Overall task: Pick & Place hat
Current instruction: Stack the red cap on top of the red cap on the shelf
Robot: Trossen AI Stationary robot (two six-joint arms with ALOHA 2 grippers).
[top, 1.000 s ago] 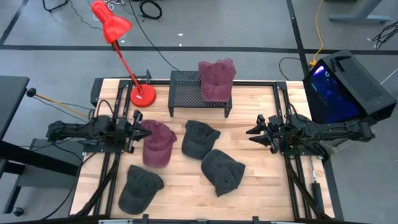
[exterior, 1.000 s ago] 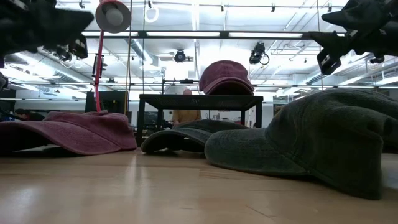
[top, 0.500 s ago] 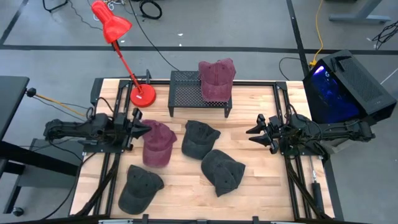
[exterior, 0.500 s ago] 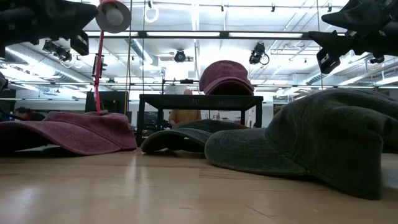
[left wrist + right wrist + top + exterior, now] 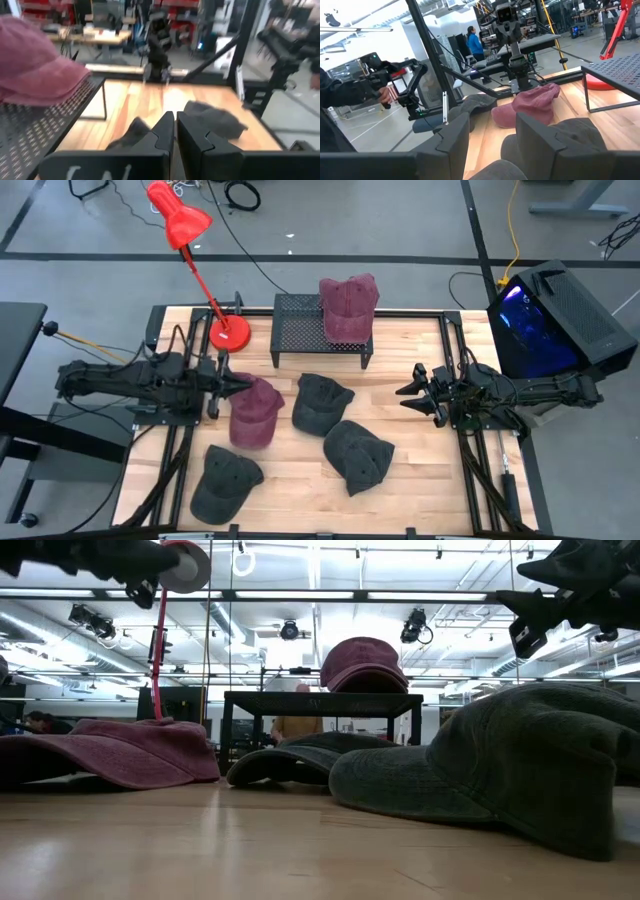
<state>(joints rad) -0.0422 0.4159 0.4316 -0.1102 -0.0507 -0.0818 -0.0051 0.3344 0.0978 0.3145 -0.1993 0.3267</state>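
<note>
- The left end effector [image 5: 236, 382] hangs over the left side of the desk [image 5: 420, 480], its fingers pressed together and holding nothing, with its tip just at the edge of the maroon hat [image 5: 253, 410] lying there.
- The right end effector [image 5: 408, 395] waits at the right edge of the desk with its fingers parted and empty, well apart from every hat.
- One maroon cap [image 5: 347, 307] already sits on the black mesh rack [image 5: 300, 330] at the back; three dark hats are on the desk, one in the middle [image 5: 320, 402], one toward the right [image 5: 358, 455] and one at the front left [image 5: 225, 480].
- Risk: with the fingers shut, a descent onto the maroon hat would only press or shove the soft crown, sliding it into the middle dark hat, which it nearly touches (fabric drags easily on wood).
- Risk: a pinch taken at the brim alone could let the hat flop and slip out on the way to the rack.
- Risk: a carry to the rack passes near the red lamp [image 5: 190, 245], whose base [image 5: 229, 333] stands just beside the rack; a low swing of the arm could tip it.
- Risk: a careless set-down could knock the cap already on the rack.
- Writing: pale marks show on the left wrist's own housing [image 5: 95, 172], possibly letters, but too blurred to read; no brand or label is legible on the hats.
</note>
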